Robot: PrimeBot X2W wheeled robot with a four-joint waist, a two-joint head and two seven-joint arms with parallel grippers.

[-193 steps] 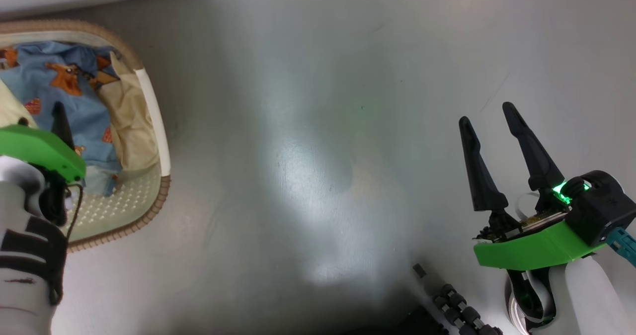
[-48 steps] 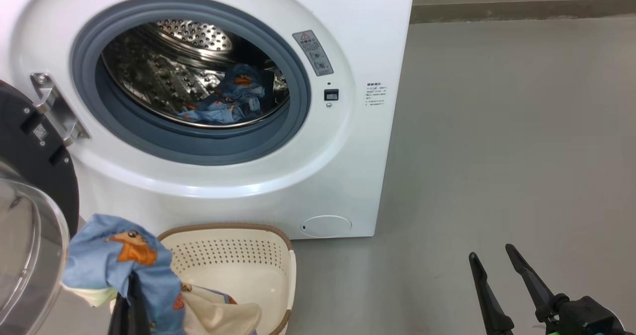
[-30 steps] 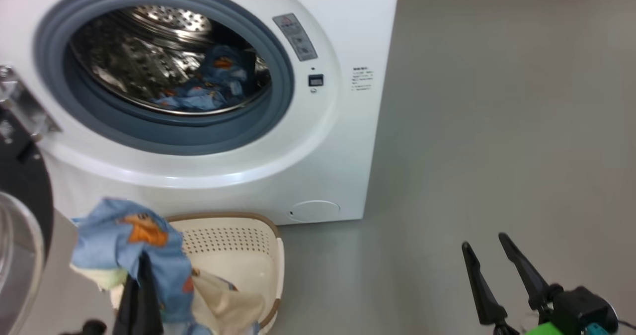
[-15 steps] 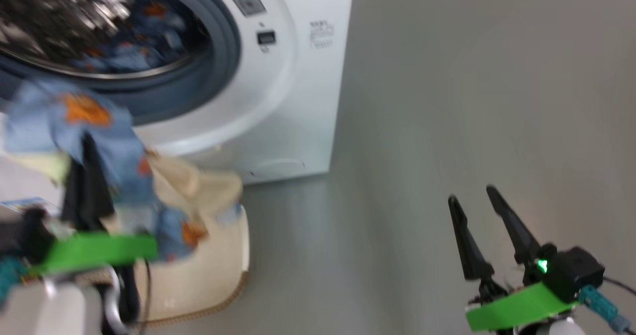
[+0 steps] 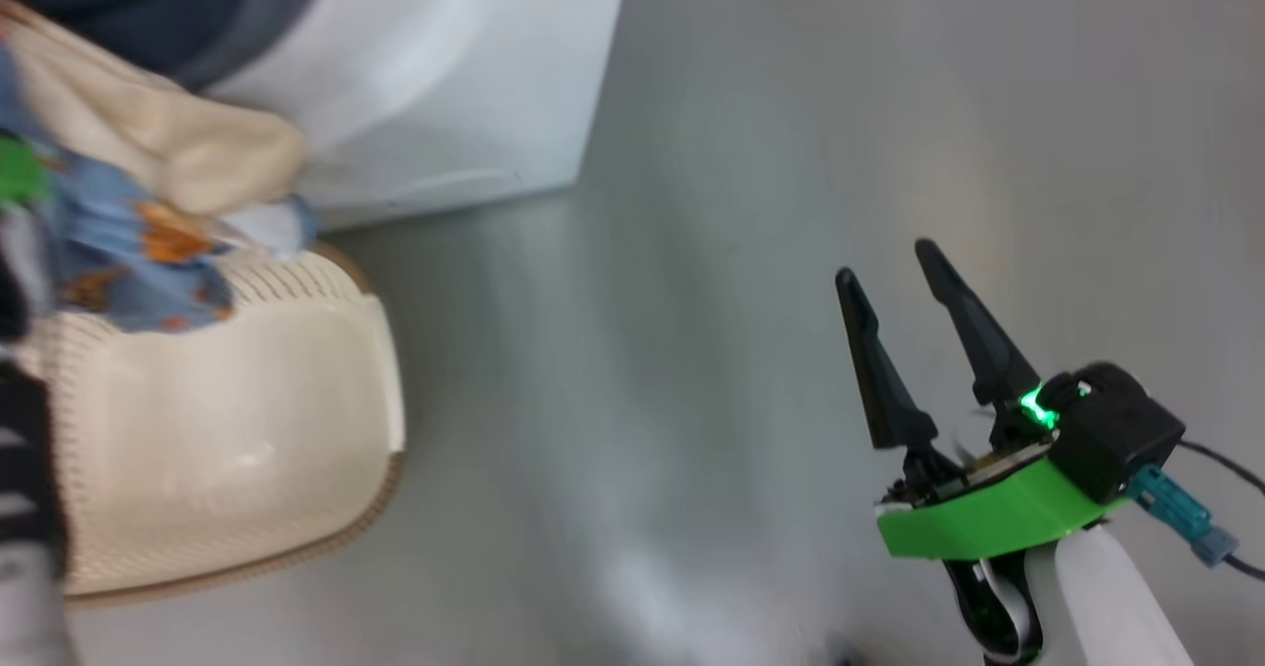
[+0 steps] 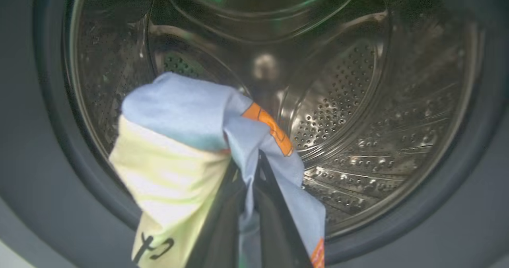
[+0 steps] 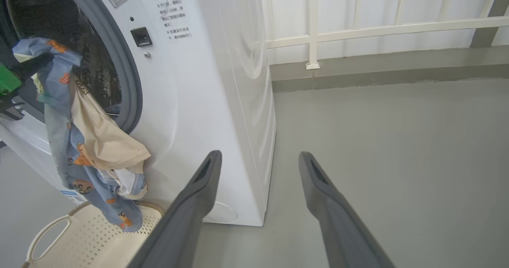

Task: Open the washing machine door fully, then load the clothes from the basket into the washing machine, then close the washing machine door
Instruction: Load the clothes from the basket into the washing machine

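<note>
One bundle of clothes (image 6: 179, 113) was pinched in the left tool (image 6: 247, 160), drum (image 6: 358, 101) straight ahead, while the right tool (image 5: 886, 263) was spread.

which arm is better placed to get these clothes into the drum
Left: the left gripper is shut on the clothes at the drum mouth, while the right gripper hangs open over the floor.

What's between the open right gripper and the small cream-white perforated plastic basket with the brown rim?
Just bare grey floor, nothing lying on it: the head view shows that stretch from the right gripper across to the cream-white basket.
</note>
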